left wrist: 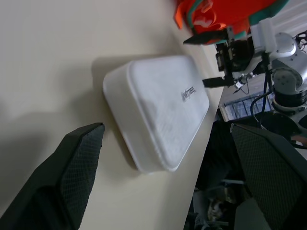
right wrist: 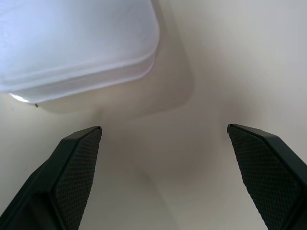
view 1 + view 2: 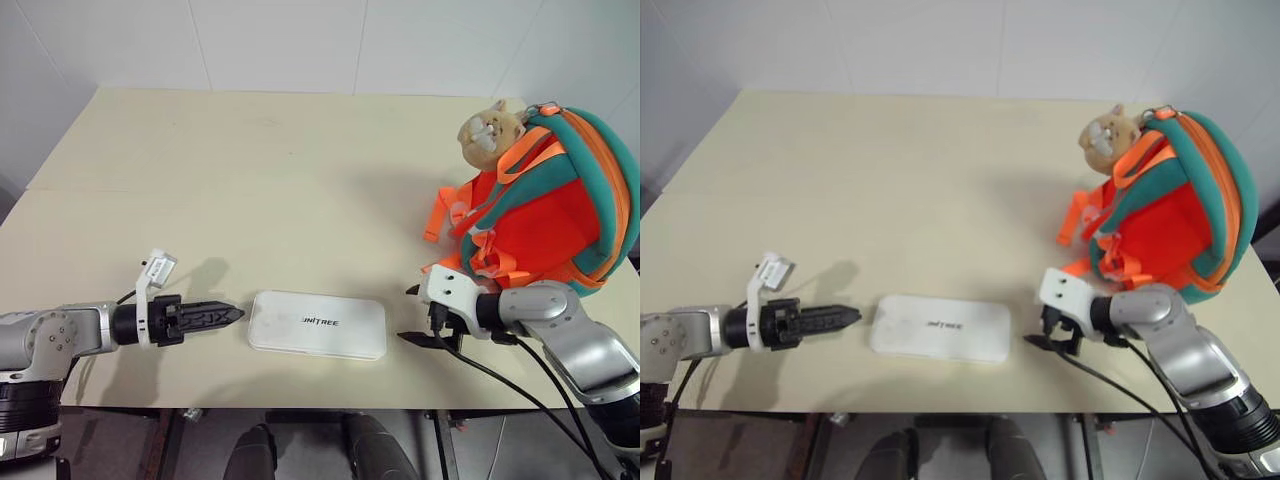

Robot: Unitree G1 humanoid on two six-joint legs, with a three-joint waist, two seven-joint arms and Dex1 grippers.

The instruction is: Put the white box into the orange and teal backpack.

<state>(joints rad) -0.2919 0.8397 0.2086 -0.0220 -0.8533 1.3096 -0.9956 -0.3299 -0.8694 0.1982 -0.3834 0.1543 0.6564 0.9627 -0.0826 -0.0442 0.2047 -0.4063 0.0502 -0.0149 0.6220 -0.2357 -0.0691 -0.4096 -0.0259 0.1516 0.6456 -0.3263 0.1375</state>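
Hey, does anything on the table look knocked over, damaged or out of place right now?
Nothing stands out. The white box lies flat and intact near the table's front edge, between the open left gripper and open right gripper. The orange and teal backpack sits at the right, not visibly open.

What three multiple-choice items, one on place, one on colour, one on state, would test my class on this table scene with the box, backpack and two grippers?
1. Where does the white box lie?
A. inside the backpack
B. on the table between the two grippers
C. on the floor

2. What colour are the straps of the orange and teal backpack?
A. orange
B. black
C. white

3. How do the fingers of the left gripper stand?
A. shut on the box
B. shut on nothing
C. open, apart from the box

Answers: 1 B, it lies flat on the table between the left gripper and right gripper. 2 A, orange straps hang at its front. 3 C, the left wrist view shows both fingers wide apart, short of the box.
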